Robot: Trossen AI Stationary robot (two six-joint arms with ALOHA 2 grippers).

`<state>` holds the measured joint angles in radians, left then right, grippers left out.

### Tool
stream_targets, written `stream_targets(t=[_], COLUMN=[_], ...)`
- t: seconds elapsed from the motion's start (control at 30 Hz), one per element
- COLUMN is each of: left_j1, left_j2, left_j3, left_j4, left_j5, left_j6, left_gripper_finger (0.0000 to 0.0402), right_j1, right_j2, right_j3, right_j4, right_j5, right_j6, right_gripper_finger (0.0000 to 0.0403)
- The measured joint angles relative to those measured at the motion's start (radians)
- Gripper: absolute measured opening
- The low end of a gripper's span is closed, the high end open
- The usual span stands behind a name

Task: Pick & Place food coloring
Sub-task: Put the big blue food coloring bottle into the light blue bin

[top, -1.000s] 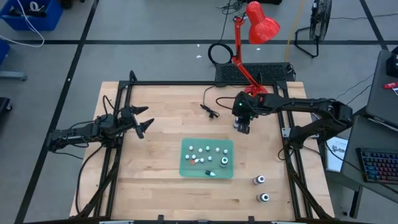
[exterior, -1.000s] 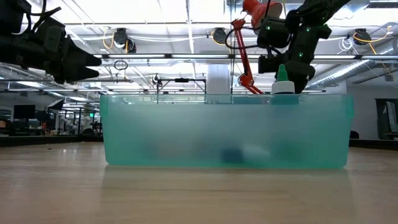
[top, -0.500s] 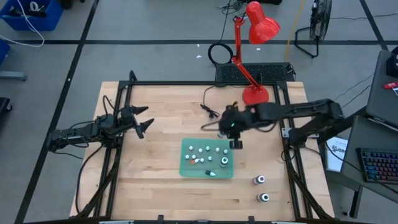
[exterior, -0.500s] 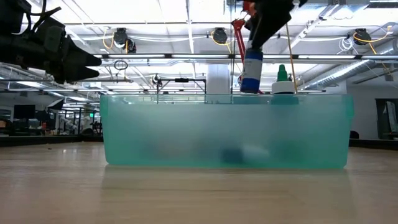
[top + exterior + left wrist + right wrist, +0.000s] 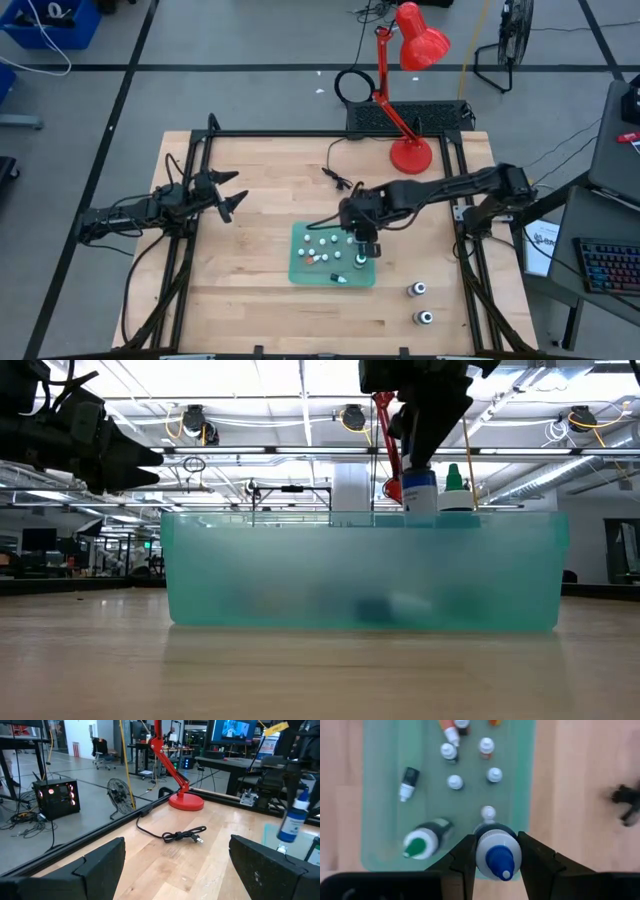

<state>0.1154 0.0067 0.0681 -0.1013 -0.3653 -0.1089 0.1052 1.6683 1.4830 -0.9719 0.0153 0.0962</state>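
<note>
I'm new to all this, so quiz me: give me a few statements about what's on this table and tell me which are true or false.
1. The right claw grips a blue-tipped bottle. True.
2. That bottle hangs over the green tray. True.
3. The left claw holds a bottle. False: it is open and empty, off to the table's left side.
4. Two bottles stand on the wood outside the tray. True.
5. The red lamp lies tipped over. False: it stands upright.

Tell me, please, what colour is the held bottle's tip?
Blue tip, clearest in the right wrist view.
</note>
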Motion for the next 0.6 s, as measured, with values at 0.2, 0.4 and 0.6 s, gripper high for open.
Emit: stream_targets(t=[0.2, 0.4, 0.6], left_j1=[0.0, 0.0, 0.0], left_j2=[0.0, 0.0, 0.0], left_j3=[0.0, 0.0, 0.0], left_j4=[0.0, 0.0, 0.0], left_j5=[0.0, 0.0, 0.0], left_j6=[0.0, 0.0, 0.0], left_gripper_finger=[0.0353, 0.0353, 0.0353], right_j1=[-0.006, -0.021, -0.022], right_j2=[0.023, 0.028, 0.029], right_j3=[-0.039, -0.12, -0.169], right_j4=[0.023, 0.095, 0.131], right_j5=[-0.021, -0.057, -0.073], right_j6=[0.025, 0.037, 0.038], right_gripper_finger=[0.0108, 0.0108, 0.0108])
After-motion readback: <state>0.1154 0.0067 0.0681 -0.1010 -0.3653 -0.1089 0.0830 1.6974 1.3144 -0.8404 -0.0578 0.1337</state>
